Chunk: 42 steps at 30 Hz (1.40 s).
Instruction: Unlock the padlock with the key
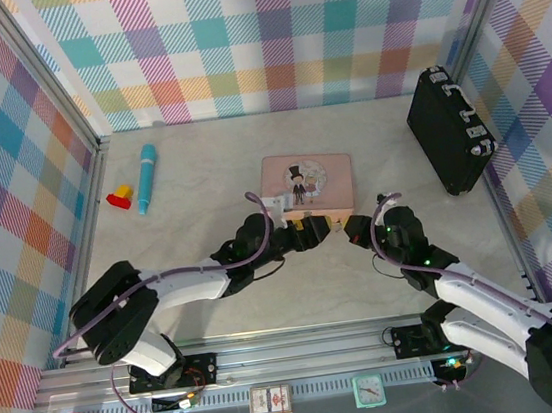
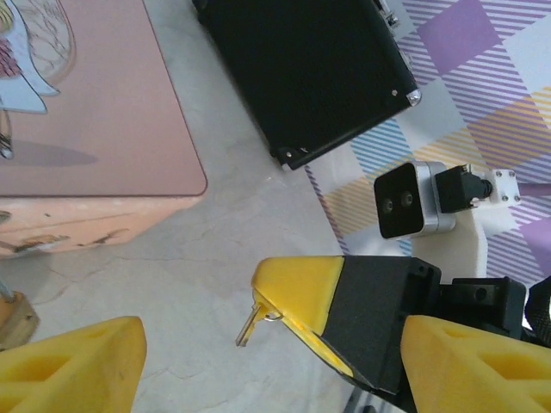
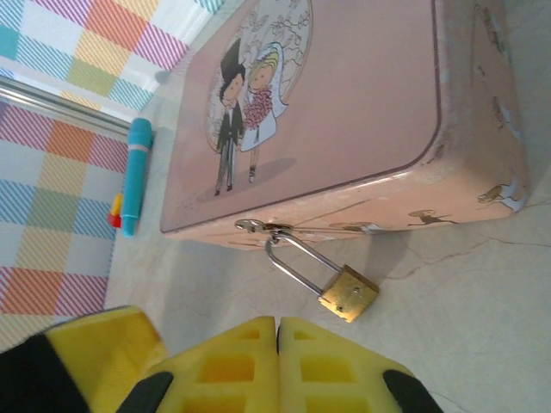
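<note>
Nearest the lens, at the bottom of the right wrist view, the right gripper (image 3: 277, 342) had its two yellow fingers pressed flat together. Just above them, a little right of centre, the padlock (image 3: 349, 293) hung from the tin. Its thin shackle was hooked through the hasp (image 3: 256, 226) on the front wall of the pink tin (image 3: 362, 95), and its brass body was tilted toward the lower right. A blue tube (image 3: 136, 172) lay at the left edge of that frame.

In the left wrist view, the key (image 2: 251, 323) poked out low and centre from the tip of those shut fingers, pinched there and slanting down-left. It was clear of the tabletop. The left gripper (image 1: 307, 233) stood with its fingers (image 2: 69, 370) wide apart at the lower corners, and the right gripper's tip sat in the gap. A black case (image 2: 301, 69) lay across the top middle.
</note>
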Each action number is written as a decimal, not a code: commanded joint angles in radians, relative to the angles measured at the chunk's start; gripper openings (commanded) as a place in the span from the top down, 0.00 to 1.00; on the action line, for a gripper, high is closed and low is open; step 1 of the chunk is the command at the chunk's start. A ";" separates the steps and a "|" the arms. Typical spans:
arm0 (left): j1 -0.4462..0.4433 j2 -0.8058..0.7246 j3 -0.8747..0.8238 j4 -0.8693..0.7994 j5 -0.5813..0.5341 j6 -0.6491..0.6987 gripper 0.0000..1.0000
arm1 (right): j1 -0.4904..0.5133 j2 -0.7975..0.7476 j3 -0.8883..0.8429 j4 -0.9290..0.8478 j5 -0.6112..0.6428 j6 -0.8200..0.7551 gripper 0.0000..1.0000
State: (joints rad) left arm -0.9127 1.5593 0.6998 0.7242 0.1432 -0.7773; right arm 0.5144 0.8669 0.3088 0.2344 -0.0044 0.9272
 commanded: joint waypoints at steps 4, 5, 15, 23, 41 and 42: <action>0.009 0.042 -0.030 0.177 0.013 -0.064 0.26 | 0.003 -0.044 -0.034 0.144 0.012 0.062 1.00; 0.009 0.044 -0.032 0.177 0.007 -0.070 0.28 | 0.004 -0.057 -0.043 0.155 0.020 0.071 1.00; 0.009 0.109 -0.026 0.320 0.071 -0.148 0.47 | 0.043 -0.028 -0.045 0.261 0.049 0.095 1.00; 0.009 0.121 -0.023 0.333 0.081 -0.178 0.63 | 0.068 0.001 -0.042 0.316 0.073 0.097 1.00; 0.014 0.137 0.001 0.351 0.106 -0.195 0.78 | 0.078 -0.018 -0.072 0.317 0.061 0.113 1.00; 0.014 0.137 0.003 0.351 0.107 -0.195 0.79 | 0.078 -0.021 -0.074 0.319 0.062 0.114 1.00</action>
State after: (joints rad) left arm -0.9108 1.6878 0.6781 1.0245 0.2295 -0.9768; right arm 0.5842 0.8650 0.2470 0.5175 0.0525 1.0328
